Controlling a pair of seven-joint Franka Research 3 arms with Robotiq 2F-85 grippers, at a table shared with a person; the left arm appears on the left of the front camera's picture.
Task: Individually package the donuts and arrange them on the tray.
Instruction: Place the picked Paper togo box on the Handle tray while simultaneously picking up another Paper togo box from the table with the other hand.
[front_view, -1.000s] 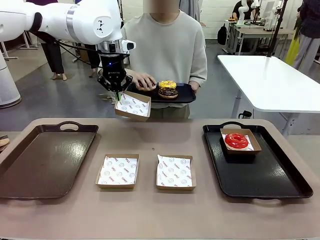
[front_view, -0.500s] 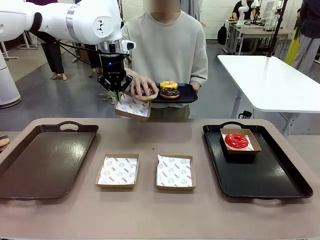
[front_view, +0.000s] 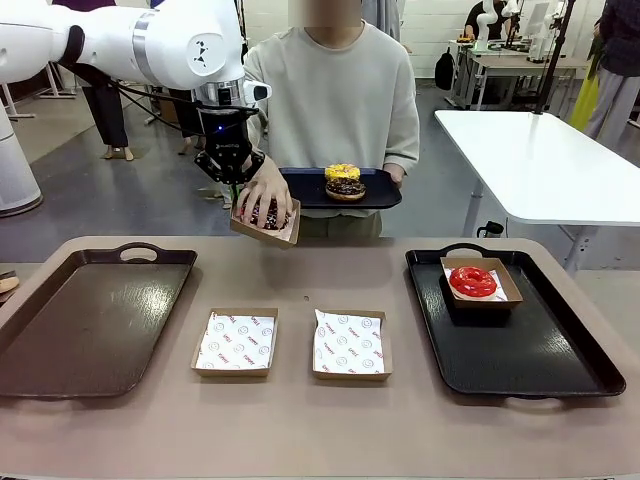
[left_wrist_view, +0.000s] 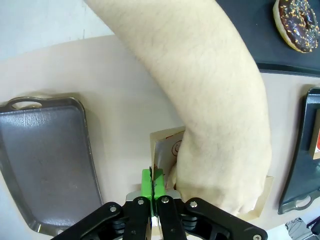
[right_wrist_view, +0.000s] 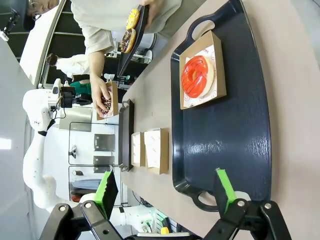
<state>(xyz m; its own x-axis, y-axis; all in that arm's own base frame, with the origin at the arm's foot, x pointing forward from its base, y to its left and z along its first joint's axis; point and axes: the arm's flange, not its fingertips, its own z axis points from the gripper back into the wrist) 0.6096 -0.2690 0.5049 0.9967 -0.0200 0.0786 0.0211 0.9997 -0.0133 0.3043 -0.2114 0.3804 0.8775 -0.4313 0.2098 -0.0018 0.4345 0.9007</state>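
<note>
The left end effector (front_view: 235, 188) is closed on the edge of a paper box (front_view: 262, 233), held in the air well left of the black tray (front_view: 540, 350). A person's hand (front_view: 262, 192) rests on a dark sprinkled donut (front_view: 266, 213) inside this box. The right end effector (right_wrist_view: 165, 172) stands wide beside the black tray, where the glossy red donut (front_view: 472, 281) already lies boxed. The yellow donut (front_view: 342, 172) and the chocolate donut (front_view: 346, 187) wait unpacked beyond that tray. Two empty boxes (front_view: 236, 342) (front_view: 349, 346) lie left of it. I judge about one quarter done.

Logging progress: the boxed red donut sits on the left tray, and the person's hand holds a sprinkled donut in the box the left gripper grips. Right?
Not quite: the front view shows the boxed red donut on the right tray. The rest holds.
</note>
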